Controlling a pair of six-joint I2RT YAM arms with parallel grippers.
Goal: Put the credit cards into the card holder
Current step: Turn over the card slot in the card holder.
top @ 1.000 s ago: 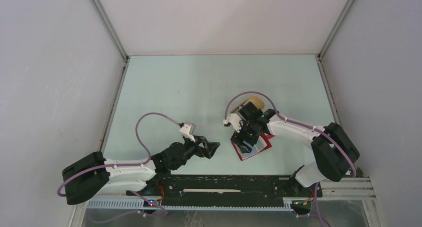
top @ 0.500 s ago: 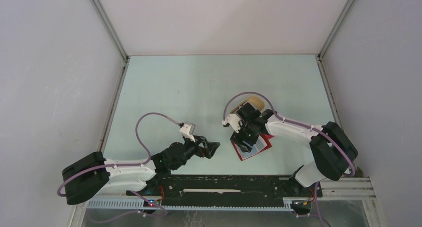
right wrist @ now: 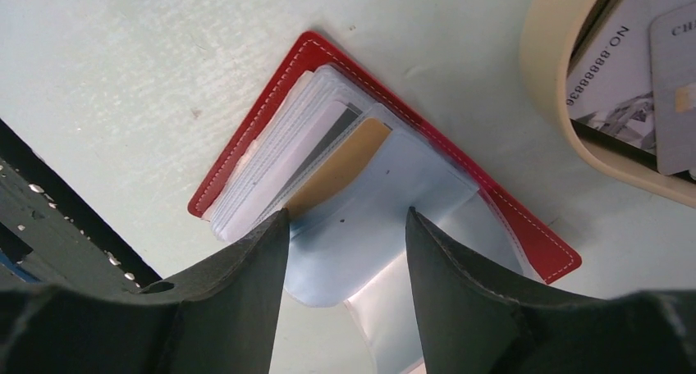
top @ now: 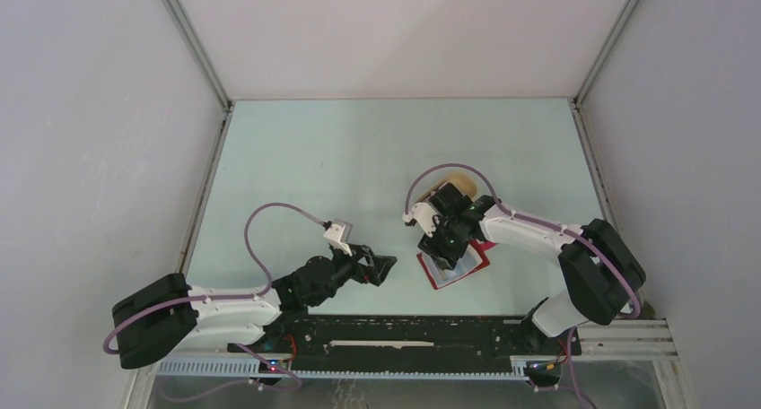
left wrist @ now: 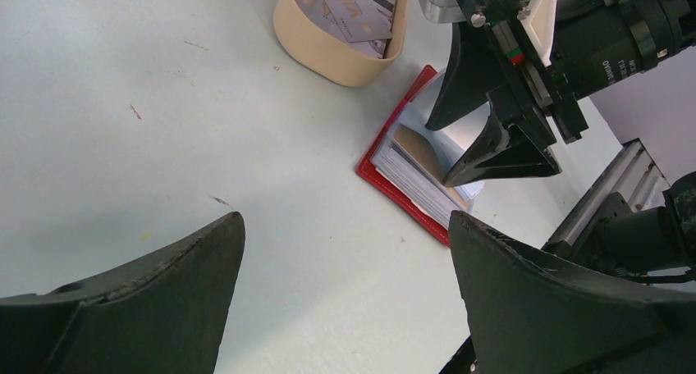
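The right gripper point(right wrist: 346, 213) hangs parted and empty over the open card holder point(right wrist: 279, 161) mid-frame, tips astride its blue sleeve, while the credit cards point(right wrist: 673, 87) lie in the beige tray point(right wrist: 550, 87) at upper right, far nearer it than the wider-open, empty left gripper point(left wrist: 345, 226).

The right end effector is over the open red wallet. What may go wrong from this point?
1. The right end effector is open, and its fingers seem to press on the pale blue plastic sleeve of the red fold-over wallet. Nothing else holds the wallet, so it may slide or flip shut.
2. The fingertips could crease that thin sleeve.
3. The whitish plastic cards lie in the beige oval tray, and the left end effector is open and empty.
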